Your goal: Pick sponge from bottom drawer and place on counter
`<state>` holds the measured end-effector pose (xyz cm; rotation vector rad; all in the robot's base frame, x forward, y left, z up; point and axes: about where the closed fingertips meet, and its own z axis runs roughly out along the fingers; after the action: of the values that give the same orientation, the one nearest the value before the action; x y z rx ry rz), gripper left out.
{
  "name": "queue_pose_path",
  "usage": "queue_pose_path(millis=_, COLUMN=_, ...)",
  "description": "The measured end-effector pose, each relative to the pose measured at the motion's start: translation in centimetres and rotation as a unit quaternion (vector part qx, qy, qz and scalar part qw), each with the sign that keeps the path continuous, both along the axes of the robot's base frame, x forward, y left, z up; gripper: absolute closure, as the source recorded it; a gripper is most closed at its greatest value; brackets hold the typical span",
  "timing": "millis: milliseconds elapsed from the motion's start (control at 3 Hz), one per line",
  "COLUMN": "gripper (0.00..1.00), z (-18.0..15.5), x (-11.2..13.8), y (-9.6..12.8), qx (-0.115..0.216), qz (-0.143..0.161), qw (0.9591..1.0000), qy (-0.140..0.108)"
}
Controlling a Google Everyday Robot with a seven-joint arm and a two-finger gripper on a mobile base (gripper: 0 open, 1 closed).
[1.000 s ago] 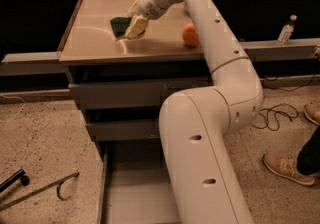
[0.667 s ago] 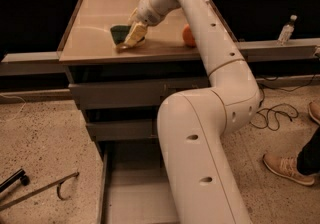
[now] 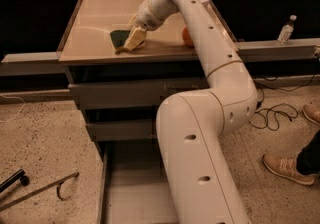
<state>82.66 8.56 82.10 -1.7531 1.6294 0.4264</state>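
The robot's white arm (image 3: 200, 168) took up the largest share of the view. It rose from the lower middle, bent beyond the counter's right edge and reached back over the front edge onto the top.

The counter (image 3: 90, 13), a smooth beige-grey cabinet top with a thin raised rim, carried a faint pale arc near its front left corner.

Below the front edge, the bottom drawer (image 3: 130, 188) stood pulled out toward the camera. Its flat grey floor was visible on the left, while the arm hid its right part. The two upper drawers (image 3: 115, 95) were pushed in.

On the floor, off the counter's front left corner, lay a thin metal rod with a hook (image 3: 40, 192). Off the right edge, a person's tan shoe (image 3: 286, 169) rested near a loose black cable (image 3: 270, 113). A clear plastic bottle (image 3: 285, 30) stood upright on the ledge beyond the right edge.

An orange ball (image 3: 186, 37) sat on the counter near the front edge, right of its middle, partly hidden behind the arm.

The sponge (image 3: 119, 39), dark green, lay on the counter close to the front edge, left of its middle. The gripper (image 3: 135, 39) was low over the counter, touching the sponge's right side. Whether it was clamped on the sponge or released could not be determined.
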Motion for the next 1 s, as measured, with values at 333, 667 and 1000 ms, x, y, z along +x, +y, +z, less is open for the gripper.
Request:
queue_pose_path(millis=333, gripper=0.58, z=0.00, x=0.00, y=0.00, qx=0.000, qz=0.000, qw=1.0000, qy=0.000)
queue_pose_path(millis=667, gripper=0.34, z=-0.01, x=0.00, y=0.01, qx=0.000, qz=0.000, qw=1.0000, qy=0.000)
queue_pose_path(millis=1000, gripper=0.11, z=-0.01, x=0.00, y=0.01, qx=0.000, qz=0.000, qw=1.0000, qy=0.000)
